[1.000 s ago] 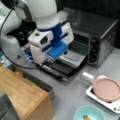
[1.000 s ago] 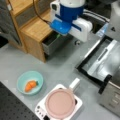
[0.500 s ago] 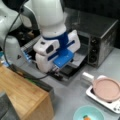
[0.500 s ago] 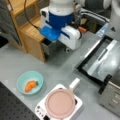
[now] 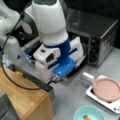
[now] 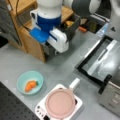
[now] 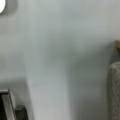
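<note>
Arm: white Panda w/ blue wrist band, bent low over the grey table (image 6: 62, 72), between wood cabinet (image 6: 30, 42) and oven (image 5: 100, 37).
Gripper: body shows in both front views (image 5: 53, 80) (image 6: 53, 51), pointing down at the table next to the cabinet's open drawer (image 5: 32, 80). Fingers hidden under the hand, so can't tell if spread or pressed together; nothing seen held. Not seen in wrist view.
Wrist view: mostly bare grey table (image 7: 62, 62); dark oven-door corner at bottom left (image 7: 7, 105), grey block at right edge (image 7: 115, 92), sliver of wood above it.
Drawer: pulled out of cabinet, dark rim; small orange and green bits inside (image 5: 18, 73), also seen in a front view behind the arm (image 6: 68, 23).
Oven: door (image 6: 100, 62) dropped flat on the table, cavity open; knobs on the right panel in a front view (image 5: 93, 50).
Bowl: teal (image 6: 30, 82), holds a carrot (image 6: 30, 85); well apart from gripper, toward a front view's bottom left.
Pan: pink-lidded (image 6: 60, 103), on a small white stove (image 6: 41, 110), handle aimed toward oven door.
Open room: bare table strip between cabinet, oven door and bowl; the arm sits close to the drawer rim and cabinet edge.
</note>
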Motion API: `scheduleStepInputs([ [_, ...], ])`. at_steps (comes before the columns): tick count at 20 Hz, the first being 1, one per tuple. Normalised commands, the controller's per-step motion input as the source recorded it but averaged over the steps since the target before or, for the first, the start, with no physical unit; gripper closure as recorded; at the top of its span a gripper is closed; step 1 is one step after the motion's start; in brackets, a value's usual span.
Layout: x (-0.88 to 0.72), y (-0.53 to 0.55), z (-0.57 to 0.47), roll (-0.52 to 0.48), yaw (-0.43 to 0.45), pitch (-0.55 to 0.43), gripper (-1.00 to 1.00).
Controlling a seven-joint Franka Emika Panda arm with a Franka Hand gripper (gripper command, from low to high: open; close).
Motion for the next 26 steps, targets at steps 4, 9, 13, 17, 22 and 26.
scheduleStepInputs([
  [4, 0.54, -0.14, 0.08, 0.01, 0.147, 0.183, -1.0],
  [9, 0.53, -0.19, 0.12, -0.033, 0.157, 0.181, -1.0],
  [13, 0.55, -0.27, 0.0, -0.088, 0.161, 0.169, -1.0],
  [17, 0.54, -0.25, -0.11, -0.11, 0.218, 0.171, -1.0],
  [22, 0.44, -0.17, -0.06, -0.148, 0.225, 0.206, -1.0],
  [26, 0.34, -0.04, -0.12, -0.145, 0.152, 0.107, -1.0],
])
